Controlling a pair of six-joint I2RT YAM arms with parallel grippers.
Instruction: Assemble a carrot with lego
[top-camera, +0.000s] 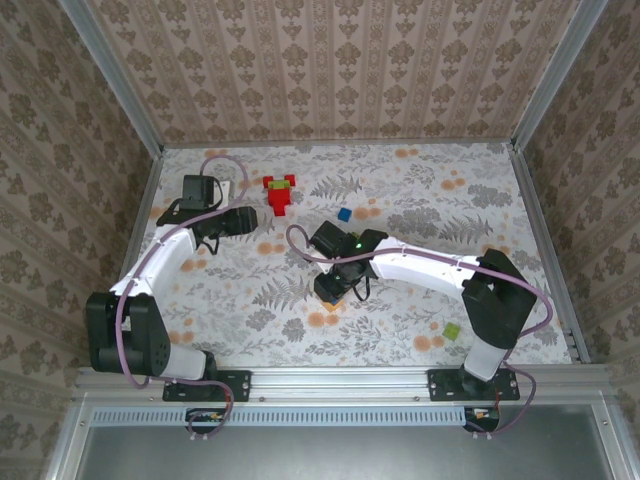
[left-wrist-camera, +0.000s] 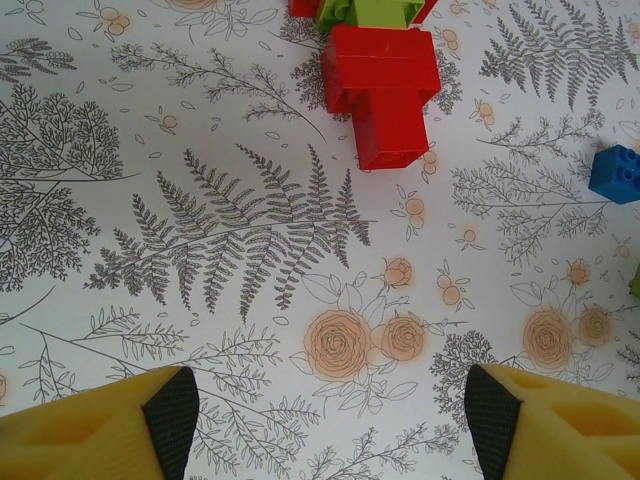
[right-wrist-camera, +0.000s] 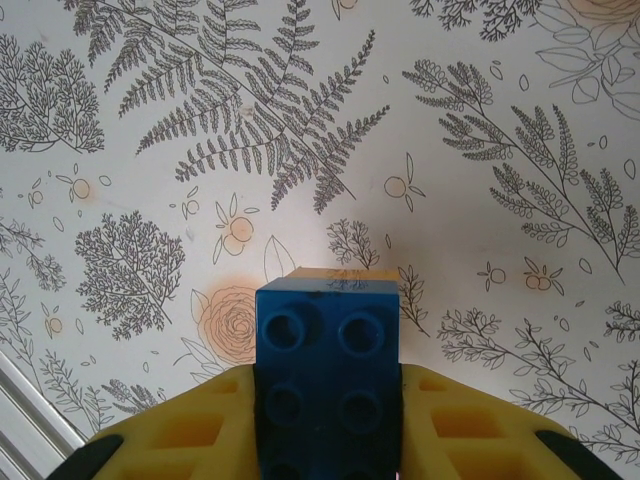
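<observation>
Your right gripper (right-wrist-camera: 328, 420) clamps a blue brick (right-wrist-camera: 328, 350), studs facing the wrist camera, long axis running straight out from the jaws, over the middle of the table (top-camera: 420, 190). Your left gripper (left-wrist-camera: 325, 425) hangs open near the red-green stack (left-wrist-camera: 385, 90), whose narrow end points toward the arms.

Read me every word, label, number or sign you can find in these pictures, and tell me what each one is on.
There is no readable text in these pictures.
On the blue studded plastic brick, the studs look plain and no lettering can be made out.
On the red and green plastic brick stack, there are no marks.
On the fern-and-flower patterned table cover, there are drawings only, no words.
</observation>
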